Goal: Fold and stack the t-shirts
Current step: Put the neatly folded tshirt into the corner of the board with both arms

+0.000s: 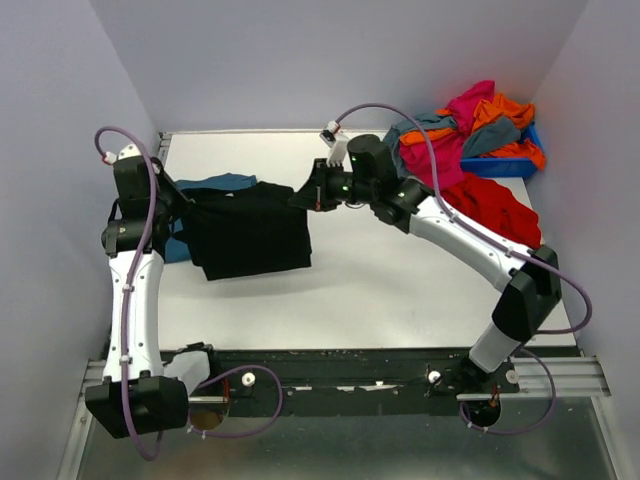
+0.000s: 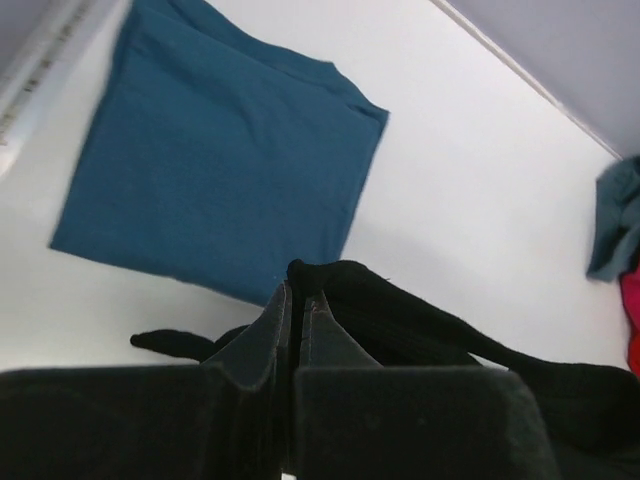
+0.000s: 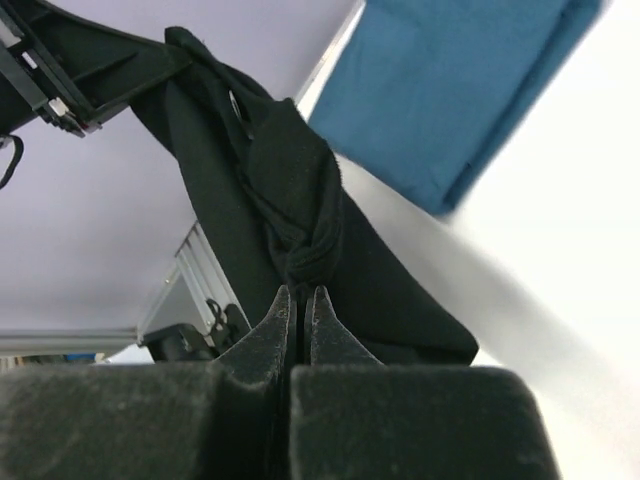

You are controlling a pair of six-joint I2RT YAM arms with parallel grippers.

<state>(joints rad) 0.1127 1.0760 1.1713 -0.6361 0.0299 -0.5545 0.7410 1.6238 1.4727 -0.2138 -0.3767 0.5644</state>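
A black t-shirt (image 1: 250, 232) hangs stretched between my two grippers above the table's left half. My left gripper (image 1: 188, 203) is shut on its left corner, and the cloth (image 2: 400, 320) bunches at its fingertips in the left wrist view. My right gripper (image 1: 305, 197) is shut on its right corner (image 3: 300, 215). A folded teal-blue t-shirt (image 1: 215, 184) lies flat on the table under and behind the black one; it fills the upper left of the left wrist view (image 2: 215, 150) and shows in the right wrist view (image 3: 460, 90). The black shirt's print is hidden.
A pile of magenta, orange and grey-blue shirts (image 1: 470, 130) lies over a small blue bin (image 1: 510, 165) at the back right. A red shirt (image 1: 495, 210) lies in front of it beside the right arm. The table's white top (image 1: 400, 290) shows in front.
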